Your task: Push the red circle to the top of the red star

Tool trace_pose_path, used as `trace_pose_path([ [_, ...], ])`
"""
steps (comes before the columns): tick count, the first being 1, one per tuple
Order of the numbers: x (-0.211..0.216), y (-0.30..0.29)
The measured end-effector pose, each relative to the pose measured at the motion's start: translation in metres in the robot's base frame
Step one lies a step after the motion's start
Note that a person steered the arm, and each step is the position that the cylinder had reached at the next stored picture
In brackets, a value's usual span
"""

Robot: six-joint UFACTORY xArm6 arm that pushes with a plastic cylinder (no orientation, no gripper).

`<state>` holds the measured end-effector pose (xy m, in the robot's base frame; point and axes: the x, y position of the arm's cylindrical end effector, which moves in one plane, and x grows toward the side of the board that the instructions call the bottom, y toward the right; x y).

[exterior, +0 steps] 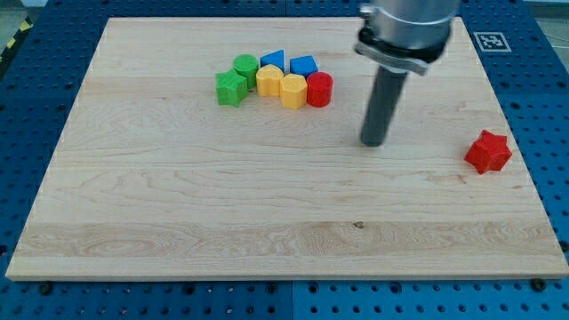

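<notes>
The red circle (319, 90) is a short red cylinder at the right end of a cluster of blocks in the upper middle of the wooden board (178, 204). The red star (488, 152) lies alone near the board's right edge. My tip (374, 142) rests on the board between them, to the lower right of the red circle and well left of the red star, touching neither.
The cluster also holds a green circle (245, 65), a green star (231, 88), two yellow blocks (269, 80) (292, 91), and two blue blocks (273, 60) (303, 65). A blue pegboard (542, 89) surrounds the board.
</notes>
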<state>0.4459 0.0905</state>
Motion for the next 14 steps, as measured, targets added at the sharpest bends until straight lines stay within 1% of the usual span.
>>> trace_pose_path([
  [1, -0.015, -0.032],
  [2, -0.019, -0.032],
  [3, -0.044, -0.032],
  [4, -0.059, -0.053],
  [5, -0.065, -0.082],
  [6, -0.082, -0.083],
  [8, -0.091, -0.083],
  [9, -0.107, -0.083],
  [10, -0.108, -0.078],
  [13, -0.097, -0.033],
  [14, -0.097, -0.027],
])
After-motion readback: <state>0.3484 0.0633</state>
